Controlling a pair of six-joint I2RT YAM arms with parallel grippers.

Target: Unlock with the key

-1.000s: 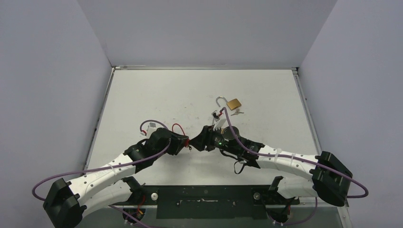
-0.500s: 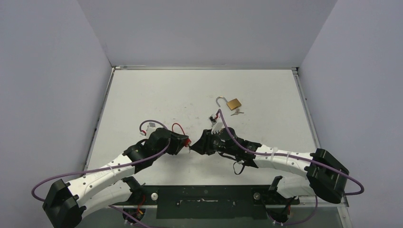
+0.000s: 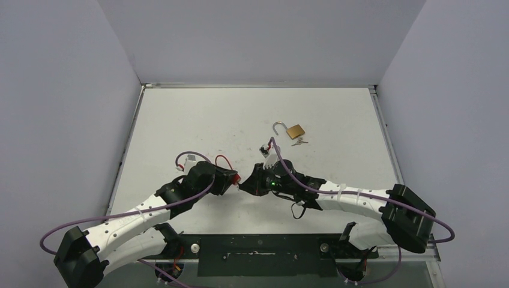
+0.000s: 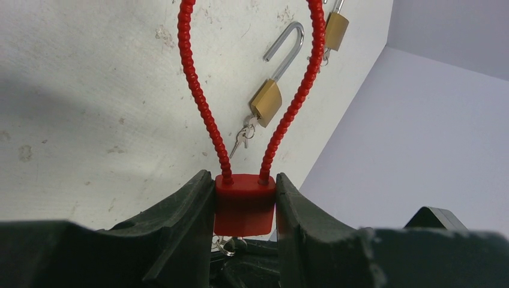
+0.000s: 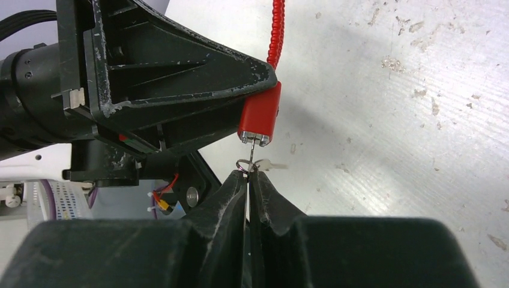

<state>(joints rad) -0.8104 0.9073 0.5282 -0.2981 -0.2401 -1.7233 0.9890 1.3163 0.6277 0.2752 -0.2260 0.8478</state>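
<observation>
L hand: clenched on the red padlock. One finger was pressed flat vs. each side of the body.
Red padlock: small red body, cable end pointing to the far side. It sat near-centre of the counter, a bit left of middle. It looked raised off the surface, but that couldn't be told for sure.
Shackle: red beaded cable loop, w/ both ends seated in the top of the body, so the loop was closed.
R hand: fingers pinched almost together on the key, tips just beside the lock's keyhole end.
Key: thin, silver. Blade was in the bottom face of the red padlock, bow btwn the R fingertips.
Key ring: at the R fingertips, w/ a second pale key sticking out to the side.
Hands together: met tip to tip in the top view, L hand from the left and R hand from the right, w/ the red padlock btwn them.
Brass padlock: lay flat on the counter, far-right of the hands and well apart from both. Its steel shackle was swung open.
Spare keys: on the counter, just beside the brass body on its near side.
Counter: white, scuffed, dark specks.
Walls: pale grey-lilac on the left, far and right sides.
</observation>
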